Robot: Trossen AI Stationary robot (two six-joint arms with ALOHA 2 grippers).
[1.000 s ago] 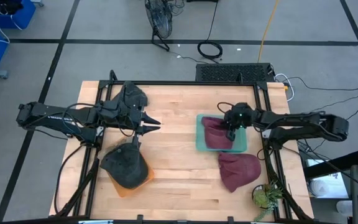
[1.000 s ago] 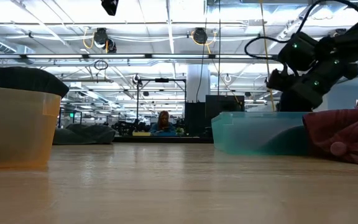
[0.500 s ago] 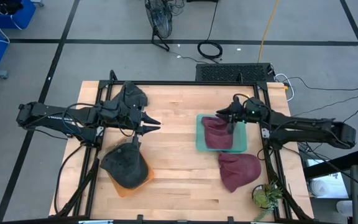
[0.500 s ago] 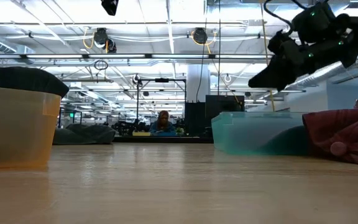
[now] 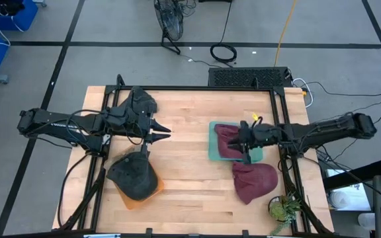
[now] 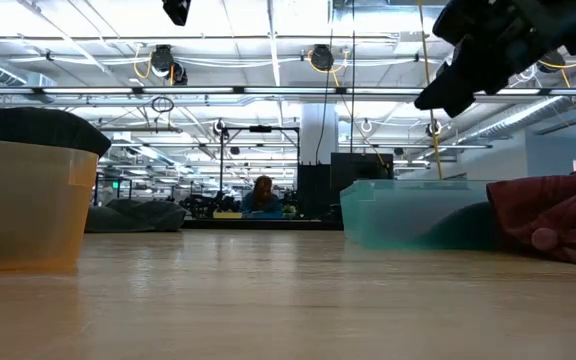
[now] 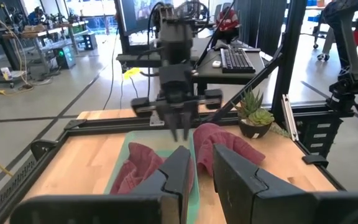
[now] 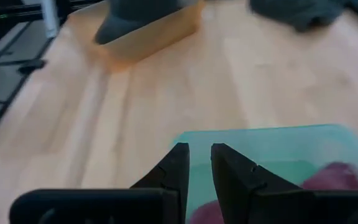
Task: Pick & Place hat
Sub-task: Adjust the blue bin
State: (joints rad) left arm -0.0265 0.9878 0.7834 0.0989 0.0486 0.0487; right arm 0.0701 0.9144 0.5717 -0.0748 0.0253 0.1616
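Two maroon hats from above: one in teal tray [image 5: 213, 153], one [image 5: 254, 182] on tabletop [image 5: 184, 168] nearer. Right hand [image 5: 246, 143] over tray, empty. Left hand [image 5: 160, 132] idle at left. Low: right hand high above tray. Wrists: both hands slightly parted, holding nothing. Likely between placements; next, reaching for loose hat.

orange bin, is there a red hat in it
No, in the high view the orange bin holds a dark grey hat; the red hats lie on the right.
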